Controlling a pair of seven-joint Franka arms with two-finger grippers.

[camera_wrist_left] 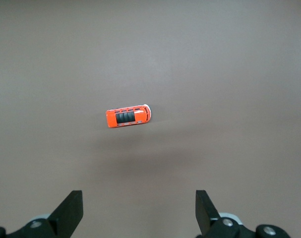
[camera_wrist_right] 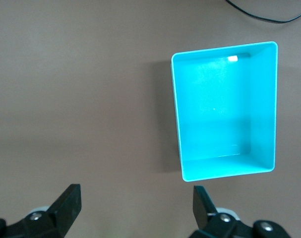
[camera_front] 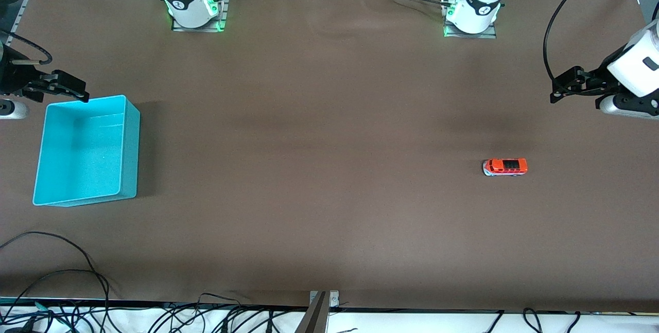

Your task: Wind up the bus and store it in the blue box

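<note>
Front view shows the bus (camera_front: 505,167) lying lengthwise along the table, toward the left arm's end and well apart from the blue box (camera_front: 87,150). The left gripper (camera_front: 558,88), fingers spread and empty, is the nearer one. The right gripper (camera_front: 77,91), also spread, hangs over the box's rim.

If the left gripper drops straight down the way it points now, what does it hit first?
Probably bare table. The open left gripper points down at the cloth; the bus lies off its centre line, though depth is hard to judge.

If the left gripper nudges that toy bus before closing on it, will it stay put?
Probably not. The bus stands on its wheels on the flat table, so a lengthwise push would likely roll it. It looks small, rigid and probably light, so a sideways nudge may skid or tip it.
</note>
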